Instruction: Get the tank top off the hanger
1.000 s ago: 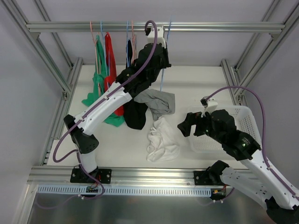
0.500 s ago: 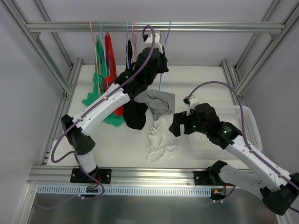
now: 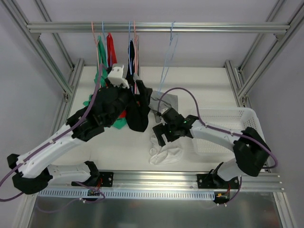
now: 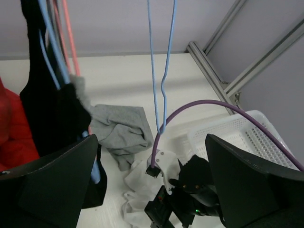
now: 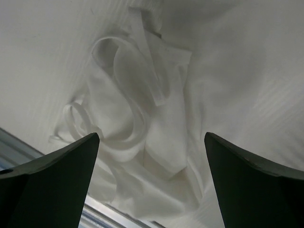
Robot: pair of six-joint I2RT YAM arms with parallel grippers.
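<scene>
An empty blue hanger [image 3: 166,57] [image 4: 161,71] hangs from the top rail. Beside it a grey tank top [image 3: 165,101] [image 4: 121,130] hangs on a pink hanger, its lower part on the table. My left gripper [image 3: 141,92] [image 4: 151,137] is open and holds nothing; it hangs beside a black tank top [image 3: 138,114] [image 4: 47,109] that is on a hanger. A white tank top [image 3: 167,151] [image 5: 156,118] lies bunched near the front edge. My right gripper [image 3: 159,137] [image 5: 151,135] hovers open just above it, a finger on either side of the folds.
A green top [image 3: 100,52] and a red top [image 3: 111,47] hang on hangers at the left of the rail. A white basket [image 3: 237,124] [image 4: 237,137] stands at the right. Aluminium frame posts border the table.
My left gripper opened and came down and back from the top of the blue hanger, which now hangs free. My right arm swung left from the basket to over the white tank top.
</scene>
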